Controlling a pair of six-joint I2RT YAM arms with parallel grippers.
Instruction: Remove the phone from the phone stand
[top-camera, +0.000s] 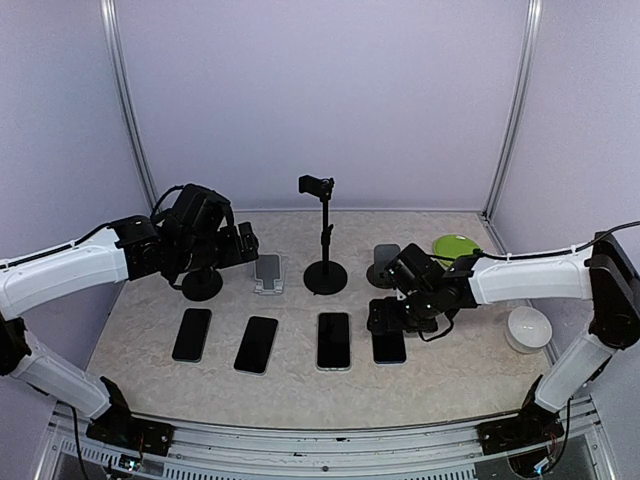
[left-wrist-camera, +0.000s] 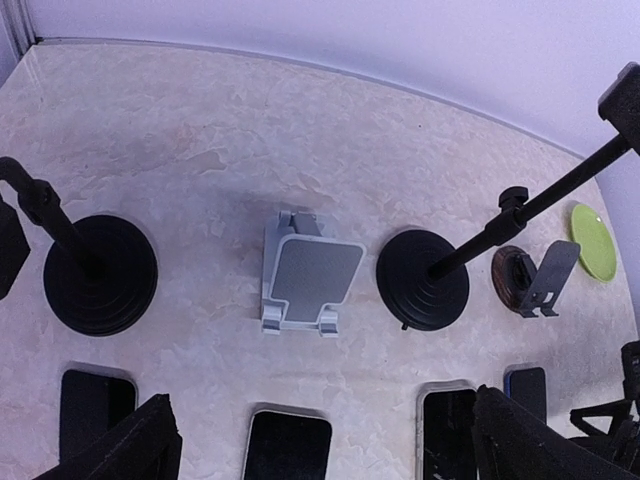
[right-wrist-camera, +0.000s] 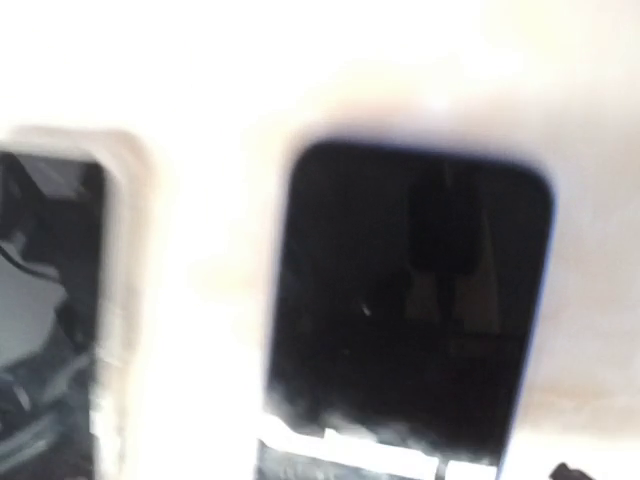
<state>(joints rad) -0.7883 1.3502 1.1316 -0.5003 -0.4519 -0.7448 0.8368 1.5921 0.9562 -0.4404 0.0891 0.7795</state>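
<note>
Phone (top-camera: 389, 347): lies flat, near the front edge.
Right gripper (top-camera: 385, 318): over the phone; wide open.
Left gripper (top-camera: 245, 245): wide open, holds nothing.

The left arm (top-camera: 60, 275) reaches from its base up and inward, its white forearm ending in a black wrist held high. The left pincer (top-camera: 247, 244) points forward and down, its two fingers (left-wrist-camera: 125, 450) spread wide apart. The right arm (top-camera: 530, 278) bends sharply at the elbow, its forearm running inward and sloping down. The right pincer (top-camera: 385, 318) hangs low, tilted downward. Its wrist view is blurred, but the jaws are wide open.
</note>
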